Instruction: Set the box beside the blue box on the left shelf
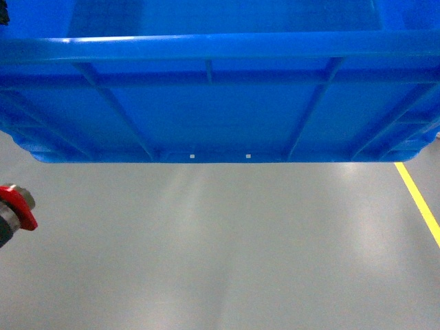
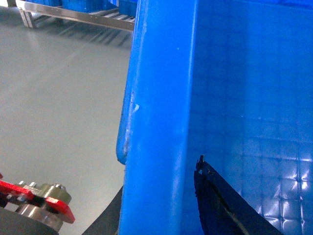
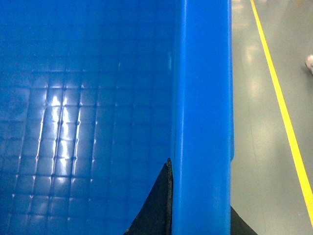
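The box (image 1: 220,103) is held aloft, each end rim clamped by left gripper (image 2: 161,205) at 9 o'clock, right gripper (image 3: 200,215) at 3. Rigid, empty, judged light but bulky; smooth plastic could slip.

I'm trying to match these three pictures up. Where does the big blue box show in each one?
Head: the box fills the top half, ribbed wall facing the camera.
Left wrist: its rim runs upright through the middle, gridded inside on the right.
Right wrist: rim upright right of centre, gridded inside on the left.
Shared landmark: the grey floor, with a yellow line in the head and right-wrist views.
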Controlling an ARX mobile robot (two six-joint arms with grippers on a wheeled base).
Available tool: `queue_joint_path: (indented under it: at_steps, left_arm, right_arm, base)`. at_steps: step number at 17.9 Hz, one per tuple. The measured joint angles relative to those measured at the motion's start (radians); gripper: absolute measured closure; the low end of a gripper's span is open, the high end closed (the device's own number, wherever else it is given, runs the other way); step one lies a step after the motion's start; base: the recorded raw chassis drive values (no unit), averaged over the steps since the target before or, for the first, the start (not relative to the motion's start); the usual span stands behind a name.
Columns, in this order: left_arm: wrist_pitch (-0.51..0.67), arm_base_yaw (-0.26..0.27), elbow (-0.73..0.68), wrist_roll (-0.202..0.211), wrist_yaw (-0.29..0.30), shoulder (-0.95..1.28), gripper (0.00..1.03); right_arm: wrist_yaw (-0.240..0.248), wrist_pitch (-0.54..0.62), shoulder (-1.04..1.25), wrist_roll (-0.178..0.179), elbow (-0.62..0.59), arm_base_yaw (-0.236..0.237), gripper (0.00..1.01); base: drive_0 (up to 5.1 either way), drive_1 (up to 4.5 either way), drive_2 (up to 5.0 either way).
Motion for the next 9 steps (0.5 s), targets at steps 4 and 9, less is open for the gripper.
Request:
queue_joint_path:
  at_steps: [4,9]
  left_arm:
    - [0.000,0.000,0.000,0.000,0.000,0.000,0.73]
    - [0.000,0.000,0.000,0.000,0.000,0.000,0.73]
  right_arm:
    - [0.000,0.000,0.000,0.000,0.000,0.000,0.94]
    - [0.000,0.000,0.000,0.000,0.000,0.000,0.94]
  base:
    - [-1.6,-1.62,-1.6]
    - [-1.6,-1.62,-1.6]
